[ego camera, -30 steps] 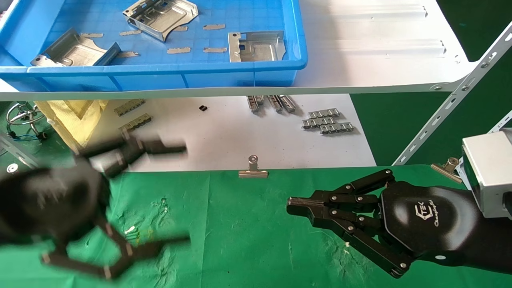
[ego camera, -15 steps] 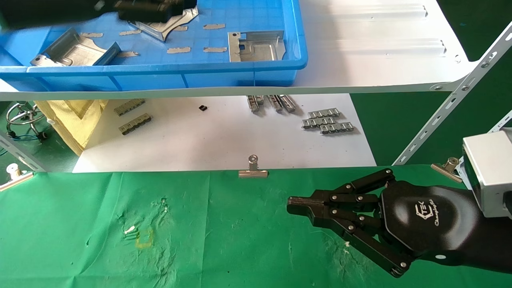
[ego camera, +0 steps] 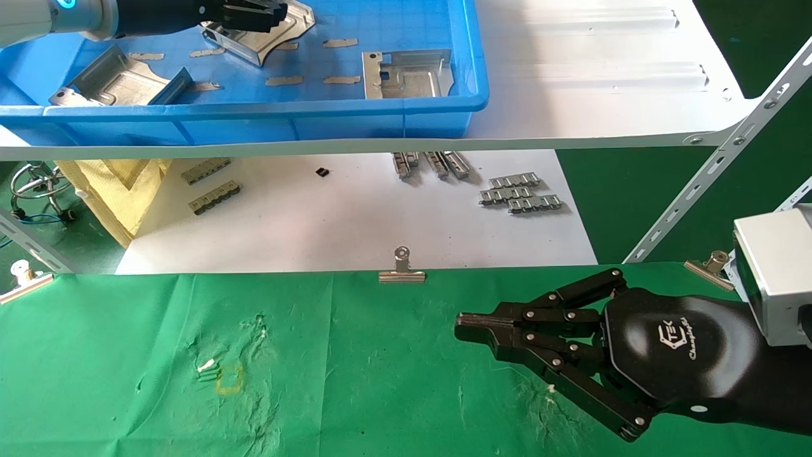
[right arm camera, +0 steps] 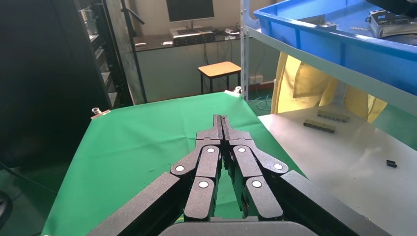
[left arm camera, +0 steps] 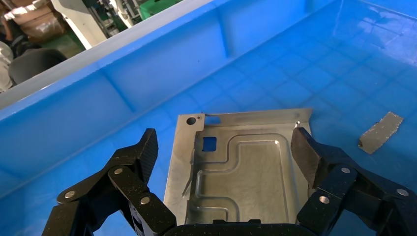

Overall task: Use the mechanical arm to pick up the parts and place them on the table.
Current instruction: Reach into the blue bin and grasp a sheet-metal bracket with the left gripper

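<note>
Three silver stamped parts lie in the blue tray (ego camera: 380, 114) on the upper shelf: one at the left (ego camera: 114, 79), one at the back (ego camera: 266, 35), one at the right (ego camera: 406, 73). My left gripper (ego camera: 266, 13) is over the back part (left arm camera: 246, 167), open, with a finger (left arm camera: 147, 147) on either side of it and not touching it. My right gripper (ego camera: 466, 327) is shut and empty, hovering high over the green cloth table (ego camera: 355, 381); it also shows in the right wrist view (right arm camera: 221, 120).
Grey clip strips (ego camera: 520, 193) lie on the white sheet (ego camera: 355, 216) under the shelf. Binder clips (ego camera: 401, 270) hold the cloth's far edge. A slanted white bracket (ego camera: 710, 184) rises at the right. Yellow cloth (ego camera: 108, 184) hangs at the left.
My left arm has swung across from over the green cloth into the blue tray and now straddles the back part. The right arm has not moved.
</note>
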Motion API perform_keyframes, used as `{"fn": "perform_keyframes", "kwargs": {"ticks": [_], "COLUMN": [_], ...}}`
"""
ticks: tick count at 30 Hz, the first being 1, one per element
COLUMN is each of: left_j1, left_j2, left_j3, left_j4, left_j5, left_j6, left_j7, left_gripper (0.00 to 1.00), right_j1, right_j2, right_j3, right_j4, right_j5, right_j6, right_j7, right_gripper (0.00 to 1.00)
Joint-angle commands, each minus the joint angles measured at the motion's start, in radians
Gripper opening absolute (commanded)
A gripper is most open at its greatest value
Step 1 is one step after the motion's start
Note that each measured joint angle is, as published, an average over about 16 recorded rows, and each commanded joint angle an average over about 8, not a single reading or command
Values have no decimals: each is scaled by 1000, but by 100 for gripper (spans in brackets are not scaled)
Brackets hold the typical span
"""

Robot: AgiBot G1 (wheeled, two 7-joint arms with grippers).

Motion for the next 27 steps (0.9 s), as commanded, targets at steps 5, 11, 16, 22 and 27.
{"fn": "perform_keyframes", "kwargs": {"ticks": [5, 11, 16, 22, 27], "left_j1": [-16, -18, -19, -21, -20], "left_j2": [16, 15, 13, 7, 0], "left_j3": [6, 6, 7, 8, 6], "left_j4": [59, 83, 90, 92, 91], "left_j5": [9, 9, 11, 12, 9], "left_j6": [-21, -56, -63, -57, -48], "left_j7": [-3, -11, -14, -15, -14], "left_gripper": [0, 0, 0, 0, 0], "right_j1": [0, 0, 0, 0, 0], "right_j2": [0, 0, 0, 0, 0], "right_j3": [0, 0, 0, 0, 0], "right_j4": [0, 0, 0, 0, 0], "right_j5": [0, 0, 0, 0, 0], "right_j6": [0, 0, 0, 0, 0], "right_j7": [0, 0, 0, 0, 0], "right_gripper": [100, 100, 100, 100, 100]}}
